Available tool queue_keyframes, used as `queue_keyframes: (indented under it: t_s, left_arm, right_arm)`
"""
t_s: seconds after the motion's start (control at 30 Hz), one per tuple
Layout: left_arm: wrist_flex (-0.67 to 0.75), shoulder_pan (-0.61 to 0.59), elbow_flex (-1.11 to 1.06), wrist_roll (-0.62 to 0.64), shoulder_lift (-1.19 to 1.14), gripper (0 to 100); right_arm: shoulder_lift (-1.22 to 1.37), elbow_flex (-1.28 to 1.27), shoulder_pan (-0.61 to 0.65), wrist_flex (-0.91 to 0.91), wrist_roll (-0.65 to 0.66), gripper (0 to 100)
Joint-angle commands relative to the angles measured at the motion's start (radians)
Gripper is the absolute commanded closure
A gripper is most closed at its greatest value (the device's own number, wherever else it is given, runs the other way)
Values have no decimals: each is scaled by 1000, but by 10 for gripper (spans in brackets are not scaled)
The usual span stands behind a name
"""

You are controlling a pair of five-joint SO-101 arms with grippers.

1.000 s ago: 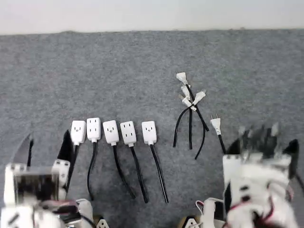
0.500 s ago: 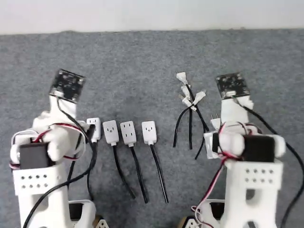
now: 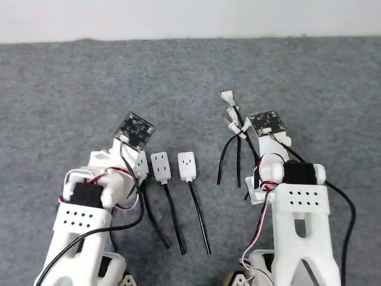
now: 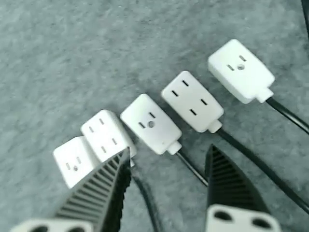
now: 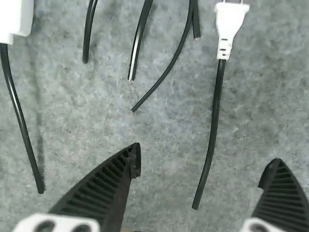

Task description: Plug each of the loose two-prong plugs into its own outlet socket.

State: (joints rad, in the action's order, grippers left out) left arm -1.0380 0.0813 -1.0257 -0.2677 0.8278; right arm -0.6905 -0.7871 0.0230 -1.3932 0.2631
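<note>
- The left arm [image 3: 89, 205] and the right arm [image 3: 294, 199] are seen side by side at the near edge of the grey surface [image 3: 178, 77].
- The left end effector [image 4: 166, 159] is held spread open above the surface, with nothing gripped. The black cord of the middle socket is seen between its fingers.
- Just beyond it, a row of five white sockets [image 4: 150, 123] is laid flat on the surface. Their slots are left exposed, and black cords are trailed back towards the arms.
- The right end effector [image 5: 206, 157] is likewise held wide open and empty.
- Ahead of it, a single white two-prong plug [image 5: 231, 21] is laid with its prongs pointed away. Its black cord [image 5: 212, 125] is run back between the open fingers, apart from both.
- Farther out, a bundle of plugs [image 3: 233, 113] is found well apart from the sockets, with its cords fanned back toward the right arm.
</note>
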Motion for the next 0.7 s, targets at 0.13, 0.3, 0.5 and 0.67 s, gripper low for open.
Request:
queue_keyframes:
  t_s: [0.13,0.3,0.5,0.67]
  left_arm:
    - [52,28,-25,89,15,754]
    - [91,28,-47,95,9,754]
    - [124,28,-110,71,14,754]
    - [127,26,-110,74,9,754]
  right_arm:
    - [5,-78,7,94,64,622]
    - [5,-141,7,179,69,622]
    - [5,-164,8,211,69,622]
    - [7,-155,4,229,68,622]
